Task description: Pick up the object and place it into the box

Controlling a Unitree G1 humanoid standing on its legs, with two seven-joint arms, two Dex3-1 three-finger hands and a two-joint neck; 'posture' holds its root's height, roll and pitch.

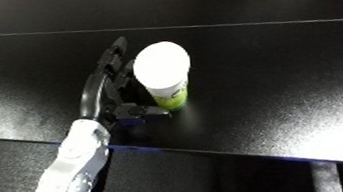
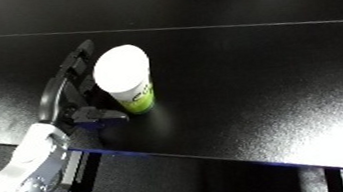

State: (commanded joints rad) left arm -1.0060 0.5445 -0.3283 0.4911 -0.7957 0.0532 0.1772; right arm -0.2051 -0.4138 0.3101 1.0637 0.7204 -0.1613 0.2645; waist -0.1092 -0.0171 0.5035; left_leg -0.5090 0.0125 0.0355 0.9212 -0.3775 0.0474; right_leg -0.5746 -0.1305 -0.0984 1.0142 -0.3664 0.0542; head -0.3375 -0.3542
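Cup [image 1: 164,73] upright on black table [image 1: 273,75], left hand [image 1: 106,89] cupped beside it, fingers and thumb apart, seemingly touching it.

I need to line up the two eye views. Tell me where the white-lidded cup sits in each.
Left eye view: the cup stands upright, just left of centre.
Right eye view: the cup stands further left, in the upper left part.
Shared landmark: the left hand, beside the cup on its left, fingers alongside it and thumb near its base.
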